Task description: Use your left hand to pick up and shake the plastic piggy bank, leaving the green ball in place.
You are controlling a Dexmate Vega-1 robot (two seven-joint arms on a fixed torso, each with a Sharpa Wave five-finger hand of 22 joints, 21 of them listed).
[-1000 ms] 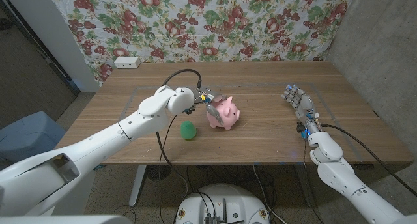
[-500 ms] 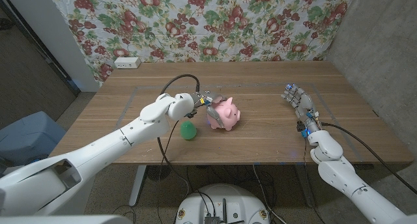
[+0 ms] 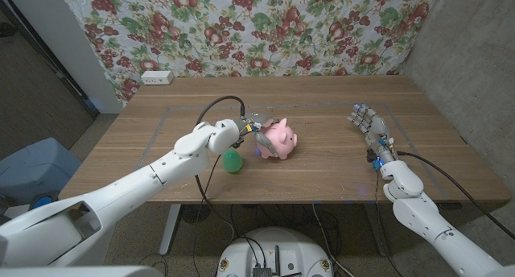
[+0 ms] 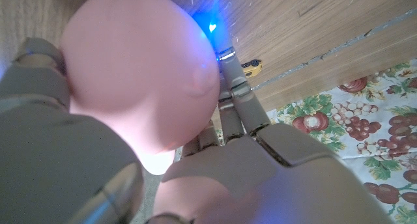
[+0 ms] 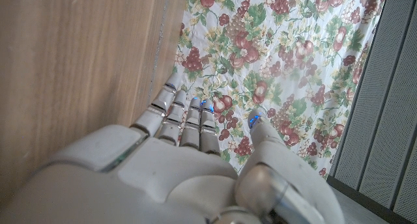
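Note:
The pink plastic piggy bank (image 3: 279, 139) is at the middle of the wooden table (image 3: 322, 168), snout toward the right. My left hand (image 3: 259, 133) grips its rear end, fingers wrapped around the body. In the left wrist view the pink body (image 4: 140, 74) bulges between my fingers (image 4: 244, 103), close to the wood; I cannot tell whether it touches the table. The green ball (image 3: 232, 161) lies on the table just left of the pig, under my left forearm and untouched. My right hand (image 3: 368, 122) stands at the right side, fingers straight and apart, holding nothing; its fingers (image 5: 186, 116) point toward the cloth.
A floral cloth (image 3: 265, 27) hangs behind the table. A white power strip (image 3: 157, 77) lies at the back left corner. A black cable (image 3: 211, 108) loops off my left wrist. A blue bin (image 3: 32, 172) stands on the floor at the left.
My left forearm and wrist have shifted slightly nearer and lower over the ball while my fingers close on the pig, which has barely moved. Ball and right hand are still.

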